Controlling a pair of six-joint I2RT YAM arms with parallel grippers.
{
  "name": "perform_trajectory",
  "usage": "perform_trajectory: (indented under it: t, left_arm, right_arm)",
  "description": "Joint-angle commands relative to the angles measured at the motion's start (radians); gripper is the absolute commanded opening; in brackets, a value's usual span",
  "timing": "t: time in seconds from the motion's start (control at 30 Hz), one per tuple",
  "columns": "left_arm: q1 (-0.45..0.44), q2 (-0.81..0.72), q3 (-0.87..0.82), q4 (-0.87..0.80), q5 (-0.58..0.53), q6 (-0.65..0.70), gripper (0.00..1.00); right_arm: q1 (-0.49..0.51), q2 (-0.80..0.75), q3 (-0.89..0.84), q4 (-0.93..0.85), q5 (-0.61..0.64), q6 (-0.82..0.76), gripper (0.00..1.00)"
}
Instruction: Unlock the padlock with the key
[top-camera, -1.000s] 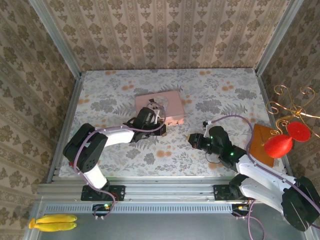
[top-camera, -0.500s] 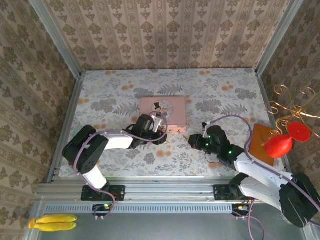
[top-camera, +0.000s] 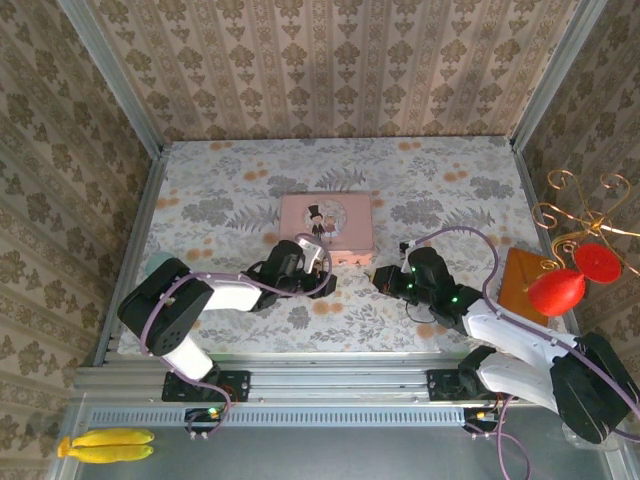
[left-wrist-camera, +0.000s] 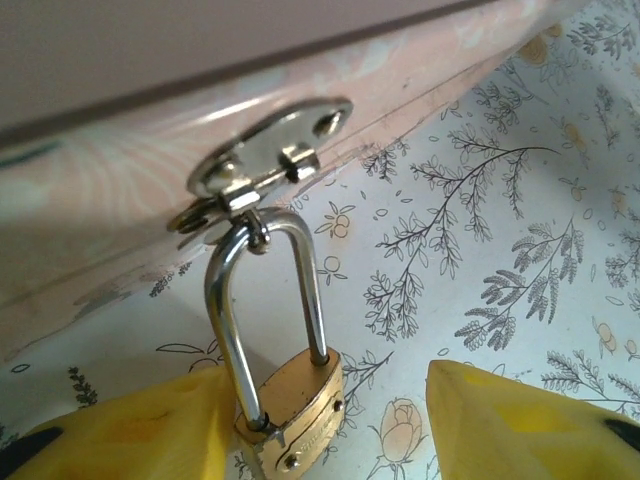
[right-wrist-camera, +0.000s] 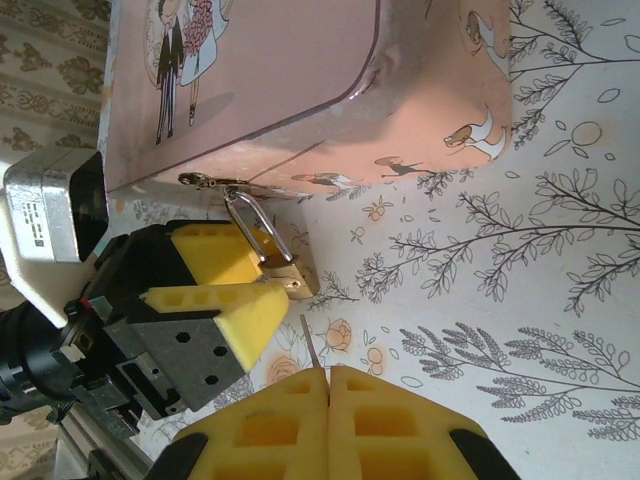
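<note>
- The padlock (left-wrist-camera: 292, 410) is hanging by its shackle (left-wrist-camera: 308, 290) from the hasp (left-wrist-camera: 270, 160) on the pink tin (right-wrist-camera: 280, 80). The tin is lying about mid-bench, with the hasp wall facing the near edge of the bench (right-wrist-camera: 560, 250).
- The left tool (left-wrist-camera: 330, 400) is standing with its pads apart around the brass body. One pad is just beside it and the other is clear of it, probably so the lock can be steadied.
- The right tool (right-wrist-camera: 328, 380) is pressing its pads together on the key (right-wrist-camera: 309, 343). The thin tip is poking out toward the padlock, near it but apart from it.
- Bare bench is lying open between the tin's near wall and the near edge, on the right tool's side. The left tool's body is crowding the other side, and the tin's wall is closing off the far side, so the key's likeliest lane is running from the near right.
- Which face is carrying the keyhole is not clear.
</note>
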Motion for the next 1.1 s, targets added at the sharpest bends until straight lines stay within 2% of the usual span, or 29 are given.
perform_trajectory:
  t: [0.0,0.2,0.43,0.7,0.93,1.07]
  left_arm:
    - [0.005,0.006,0.032,-0.067,-0.049,-0.031,0.54]
    - [-0.022,0.024,0.125,-0.276,-0.123,-0.117,0.53]
    - [-0.04,0.007,0.12,-0.285,-0.122,-0.147,0.42]
    - [-0.048,0.012,0.144,-0.311,-0.143,-0.186,0.38]
    - [-0.048,-0.037,0.123,-0.315,-0.203,-0.228,0.19]
    - [-0.048,-0.072,0.112,-0.31,-0.219,-0.249,0.12]
  right_arm:
    - [0.014,0.014,0.023,0.047,0.023,0.028,0.0]
    - [0.042,0.043,0.027,0.076,0.027,0.041,0.0]
    - [0.062,0.066,0.038,0.088,0.029,0.04,0.0]
    - [0.089,0.097,0.044,0.108,0.03,0.041,0.0]
    - [0.109,0.141,0.046,0.138,0.03,0.057,0.0]
    - [0.119,0.17,0.049,0.161,0.028,0.067,0.0]
